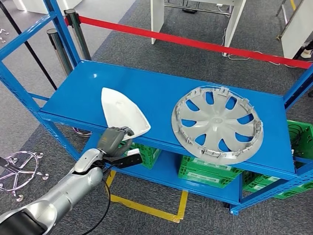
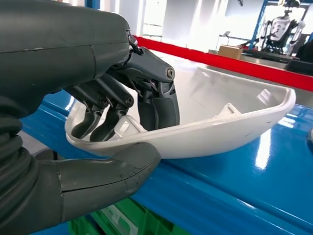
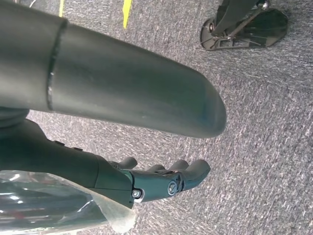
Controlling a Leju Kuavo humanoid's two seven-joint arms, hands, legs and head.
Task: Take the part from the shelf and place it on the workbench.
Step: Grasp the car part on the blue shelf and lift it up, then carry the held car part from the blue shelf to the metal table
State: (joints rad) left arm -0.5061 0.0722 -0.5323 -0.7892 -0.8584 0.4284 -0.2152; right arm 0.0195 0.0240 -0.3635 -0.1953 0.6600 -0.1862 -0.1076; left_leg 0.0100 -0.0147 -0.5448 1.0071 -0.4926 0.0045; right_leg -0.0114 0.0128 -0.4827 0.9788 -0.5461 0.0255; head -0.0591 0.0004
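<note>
Left hand (image 1: pixel 112 141) grips the white part (image 1: pixel 123 111) at its near corner, at the front edge of the blue shelf (image 1: pixel 147 85). In the left wrist view the fingers (image 2: pixel 157 105) curl over the rim into the hollow of the part and the thumb (image 2: pixel 110 169) presses under it. Part lies on the top shelf board, hollow side up, left of the grey hubcap (image 1: pixel 217 123), apart from it. Right hand (image 3: pixel 162 181) hangs over the grey carpet (image 3: pixel 258 122), fingers straight and apart, holding nothing. No readable writing or labels. Green crates (image 1: pixel 207 174) sit on the lower shelf. Red barrier tape (image 1: pixel 191 41) runs behind the shelf; yellow floor marking (image 1: pixel 147 205) below on grey carpet.
</note>
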